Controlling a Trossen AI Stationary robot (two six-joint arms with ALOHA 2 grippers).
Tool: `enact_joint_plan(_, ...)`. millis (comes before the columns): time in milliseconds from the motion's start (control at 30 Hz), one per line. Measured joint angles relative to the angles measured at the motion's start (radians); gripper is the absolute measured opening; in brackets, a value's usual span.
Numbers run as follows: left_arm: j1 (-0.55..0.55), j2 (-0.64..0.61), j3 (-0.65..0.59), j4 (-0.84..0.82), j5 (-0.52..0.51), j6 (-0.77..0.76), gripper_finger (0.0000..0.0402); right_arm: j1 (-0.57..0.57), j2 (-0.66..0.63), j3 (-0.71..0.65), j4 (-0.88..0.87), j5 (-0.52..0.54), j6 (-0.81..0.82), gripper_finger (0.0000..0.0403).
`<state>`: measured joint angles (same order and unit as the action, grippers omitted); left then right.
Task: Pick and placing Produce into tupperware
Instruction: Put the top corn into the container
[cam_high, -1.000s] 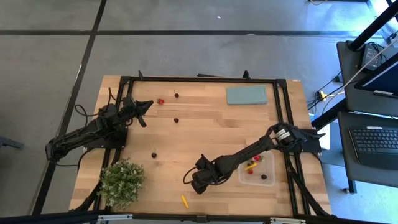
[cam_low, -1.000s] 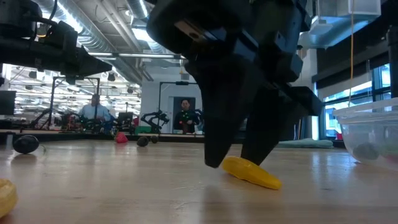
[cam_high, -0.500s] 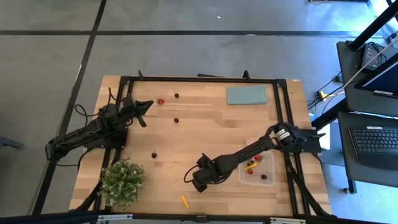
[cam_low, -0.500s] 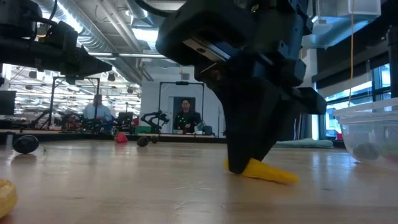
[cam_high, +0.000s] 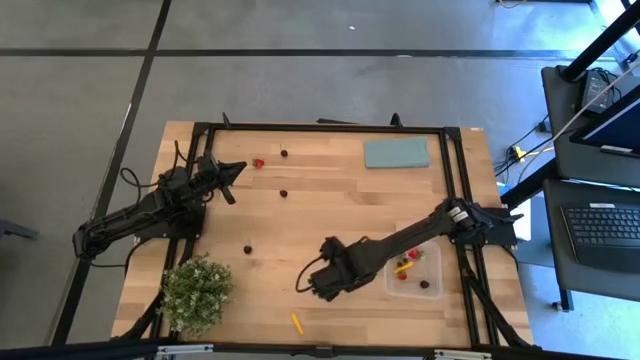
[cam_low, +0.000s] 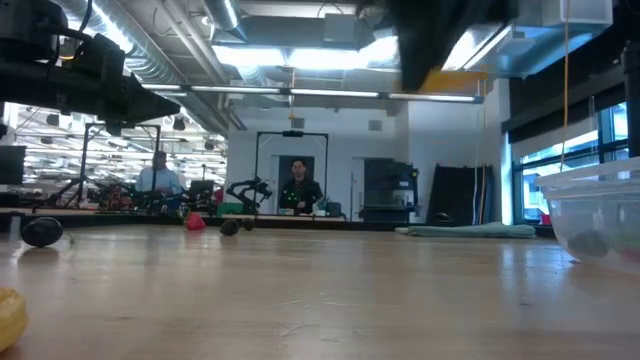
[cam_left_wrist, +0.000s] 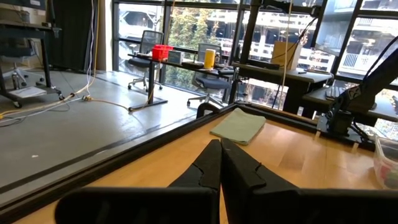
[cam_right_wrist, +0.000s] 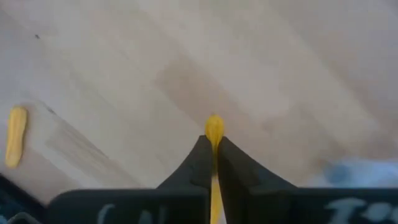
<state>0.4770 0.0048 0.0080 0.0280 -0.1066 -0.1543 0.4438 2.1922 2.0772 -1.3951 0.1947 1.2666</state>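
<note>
My right gripper (cam_high: 308, 285) is shut on a short yellow carrot-like stick (cam_right_wrist: 214, 129) and hangs above the table's near middle, left of the clear tupperware (cam_high: 413, 272). In the low view the stick (cam_low: 452, 80) shows high under the dark gripper. The tupperware holds a few red, yellow and dark pieces. A second yellow stick (cam_high: 296, 322) lies on the table near the front edge. One red berry (cam_high: 258, 162) and dark round pieces (cam_high: 283, 193) (cam_high: 248, 249) lie scattered on the wood. My left gripper (cam_high: 235, 170) waits shut at the far left. My right gripper pinches the yellow stick between its two fingers, coming from above and pointing down. One end of the stick (cam_right_wrist: 214, 126) pokes out past the fingertips (cam_right_wrist: 200, 149). The stick is lifted clear of the table.
A teal-grey slab (cam_high: 396, 153) lies at the far right. A bushy green potted plant (cam_high: 195, 292) stands at the near left corner. A black frame runs along the table's edges. People show in the room behind, in the low view.
My right gripper stood open with its fingers on either side of the yellow stick on the table. It has shut on the stick and gone up, lifting the stick clear of the wood.
</note>
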Motion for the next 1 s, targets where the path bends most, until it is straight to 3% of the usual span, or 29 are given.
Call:
enact_joint_plan(100, 0.0, 0.0, 0.0, 0.0, 0.0, 0.0, 0.0, 0.016, 0.0, 0.086, -0.173, 0.035, 0.078, 0.0011)
enact_joint_plan(267, 0.0, 0.0, 0.0, 0.0, 0.0, 0.0, 0.0, 0.062, -0.054, 0.091, -0.175, 0.081, 0.16, 0.001)
enact_joint_plan(367, 0.0, 0.0, 0.0, 0.0, 0.0, 0.0, 0.0, 0.1, -0.115, 0.02, -0.175, 0.108, 0.264, 0.001)
enact_joint_plan(567, 0.0, 0.0, 0.0, 0.0, 0.0, 0.0, 0.0, 0.18, -0.289, -0.22, -0.176, 0.121, 0.584, 0.0009)
enact_joint_plan(733, 0.0, 0.0, 0.0, 0.0, 0.0, 0.0, 0.0, 0.233, -0.428, -0.475, -0.134, 0.029, 0.788, 0.0008)
enact_joint_plan(1000, 0.0, 0.0, 0.0, 0.0, 0.0, 0.0, 0.0, 0.246, -0.524, -0.872, 0.282, -0.04, 0.822, 0.0009)
